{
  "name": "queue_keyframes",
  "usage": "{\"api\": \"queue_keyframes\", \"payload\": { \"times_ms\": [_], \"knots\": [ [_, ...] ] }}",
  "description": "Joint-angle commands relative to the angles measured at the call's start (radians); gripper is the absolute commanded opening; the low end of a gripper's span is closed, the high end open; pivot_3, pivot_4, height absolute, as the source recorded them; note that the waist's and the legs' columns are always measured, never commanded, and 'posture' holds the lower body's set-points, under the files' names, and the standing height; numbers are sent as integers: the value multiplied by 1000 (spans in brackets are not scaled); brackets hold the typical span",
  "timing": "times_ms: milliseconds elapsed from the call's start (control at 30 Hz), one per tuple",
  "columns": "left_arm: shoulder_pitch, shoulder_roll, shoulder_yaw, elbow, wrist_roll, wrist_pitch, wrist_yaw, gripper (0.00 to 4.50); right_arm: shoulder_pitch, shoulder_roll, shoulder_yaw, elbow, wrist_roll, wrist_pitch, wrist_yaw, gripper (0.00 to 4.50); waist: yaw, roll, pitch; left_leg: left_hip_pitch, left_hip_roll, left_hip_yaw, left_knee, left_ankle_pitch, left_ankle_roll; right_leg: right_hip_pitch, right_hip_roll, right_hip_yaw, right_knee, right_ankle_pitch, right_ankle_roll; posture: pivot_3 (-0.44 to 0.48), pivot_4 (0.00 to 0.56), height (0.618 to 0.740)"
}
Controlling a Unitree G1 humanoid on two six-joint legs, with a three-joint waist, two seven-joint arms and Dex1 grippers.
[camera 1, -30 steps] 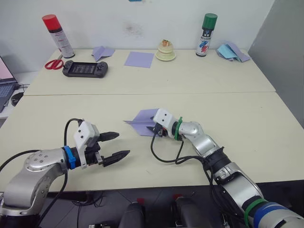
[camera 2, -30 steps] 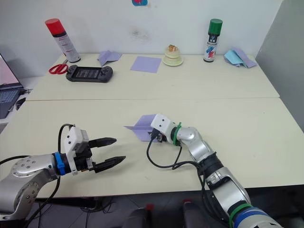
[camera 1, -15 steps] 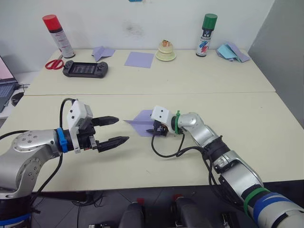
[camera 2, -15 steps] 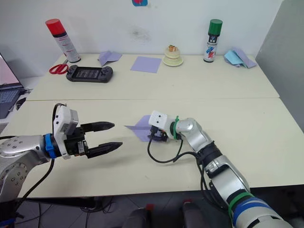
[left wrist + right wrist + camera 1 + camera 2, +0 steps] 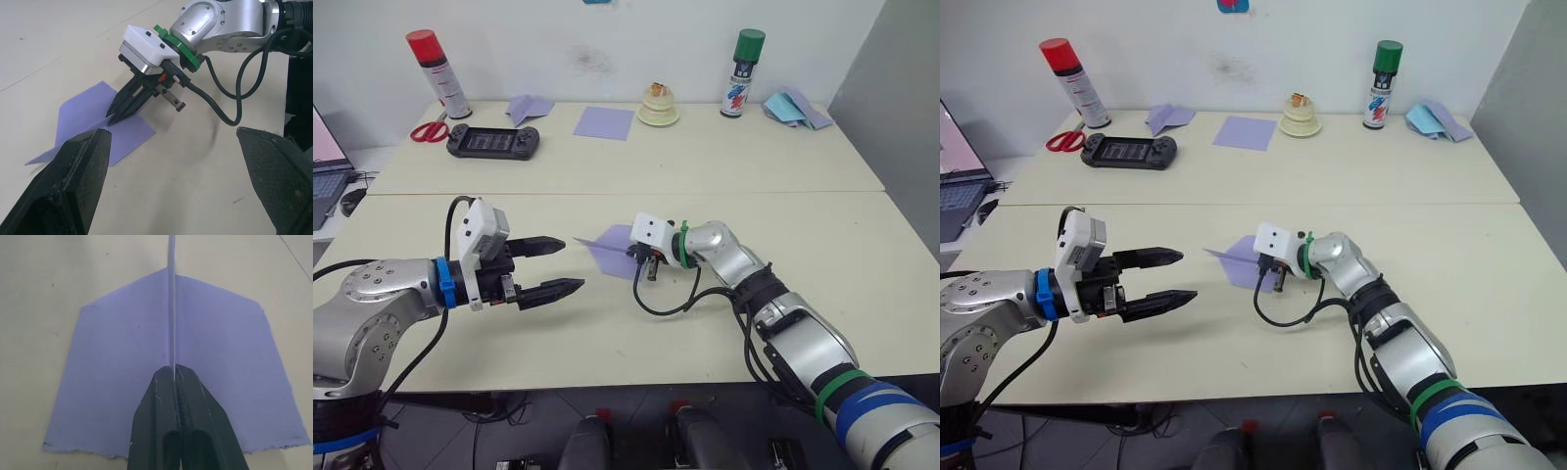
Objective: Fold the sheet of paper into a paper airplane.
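Right claw: pinched tight on the raised centre ridge of the paper airplane, near its tail end. Looks like the grip is there to keep the spine creased and upright while the wings spread flat on either side.

Left claw: wide open, holding nothing, fingers aimed at the plane's pointed nose from just beside it. My guess is it's lined up to take the nose or press a wing.

Plane location: middle of the near table, wings lying on or just above the surface, nose pointing toward the left claw.

Fold progress: pretty much a finished dart already, two wings and a ridge, so I'd say the job is near the end.

Back table stuff: red-capped spray can, scissors, black game console, another small folded purple plane, a flat purple square, green-capped spray can, crumpled light-blue and purple paper. All well away from the action.

Containers: only a small cream dish stack at the back with something on top, can't make out what.

Laptop: at the far left edge.
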Motion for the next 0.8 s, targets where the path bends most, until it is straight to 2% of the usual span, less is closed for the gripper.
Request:
{"api": "queue_keyframes", "payload": {
  "times_ms": [33,167,233,300,367,433,567,667,800],
  "knots": [
    [-60,-19,30,-51,-92,54,54,4500,122,-102,-123,-255,69,192,-9,37,13,-1,0,-2,0,-1,1,0,0,0,0,-2,-1,0,0,0,150,740],
    [-115,-69,-17,-105,-146,92,121,4500,421,-198,-311,-840,148,577,-83,37,30,0,0,-5,-1,-2,7,-1,0,0,-2,-1,-1,0,0,0,150,740],
    [-137,-104,-67,-117,-129,80,141,4500,552,-196,-397,-1067,154,753,-165,37,30,0,0,-6,-1,-2,8,-1,0,0,-2,-1,-1,0,1,0,150,740],
    [-171,-148,-123,-103,-100,63,155,4500,633,-137,-463,-1212,143,873,-272,37,22,1,1,-5,-1,-1,9,-1,0,0,-2,0,1,0,1,0,150,740],
    [-210,-183,-185,-83,-63,42,156,4500,675,-29,-526,-1307,118,969,-414,37,4,1,1,-3,1,0,12,-1,0,1,1,2,4,0,2,0,150,740],
    [-240,-195,-234,-69,-28,24,143,4500,683,56,-560,-1360,104,1038,-512,37,-4,1,1,-1,0,0,12,-1,0,1,3,2,7,-3,6,0,150,740],
    [-291,-197,-285,-12,22,-14,95,4500,658,182,-577,-1400,95,1116,-651,37,-5,1,1,2,-1,2,12,-1,-1,-1,5,2,13,-5,3,0,150,740],
    [-345,-190,-302,73,62,-43,51,4500,614,266,-613,-1342,92,1117,-760,37,-3,1,1,0,0,2,12,-1,-1,-2,5,1,14,-5,3,0,150,740],
    [-382,-189,-321,141,102,-74,5,4500,574,295,-622,-1269,107,1083,-817,37,-3,1,1,-1,0,3,12,-1,0,-2,4,2,13,-5,2,0,150,740]
  ]
}}
